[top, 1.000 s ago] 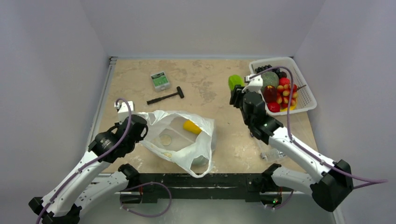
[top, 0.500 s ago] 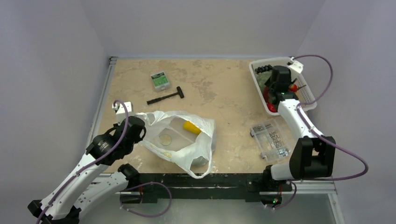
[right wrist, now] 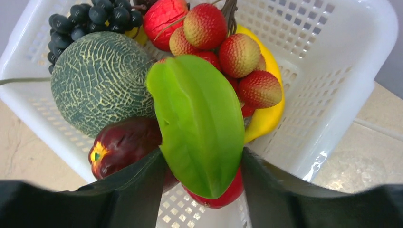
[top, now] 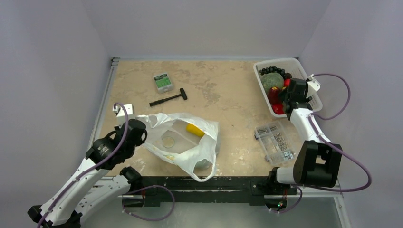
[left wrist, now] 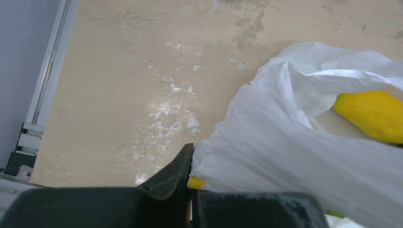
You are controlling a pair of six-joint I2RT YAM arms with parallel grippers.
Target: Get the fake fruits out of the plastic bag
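Note:
The white plastic bag (top: 183, 142) lies crumpled at the near middle of the table, and a yellow fruit (top: 195, 129) shows in its mouth. My left gripper (top: 142, 126) is shut on the bag's left edge; the wrist view shows its jaws (left wrist: 191, 178) pinching the bag (left wrist: 294, 142) beside the yellow fruit (left wrist: 373, 114). My right gripper (top: 290, 91) hangs over the white basket (top: 311, 102). Its fingers (right wrist: 202, 175) are opening around a green star fruit (right wrist: 199, 118) just above the basket's fruits.
The basket (right wrist: 332, 71) holds a melon (right wrist: 100, 80), black grapes (right wrist: 90, 16), lychees (right wrist: 228, 42), a dark red fruit (right wrist: 123, 145) and a banana (right wrist: 266, 118). A clear box of screws (top: 275, 142), a hammer (top: 168, 99) and a small green box (top: 163, 81) lie on the table.
My right arm swung from left of the basket to above it, carrying the green fruit. The left gripper kept its hold on the bag.

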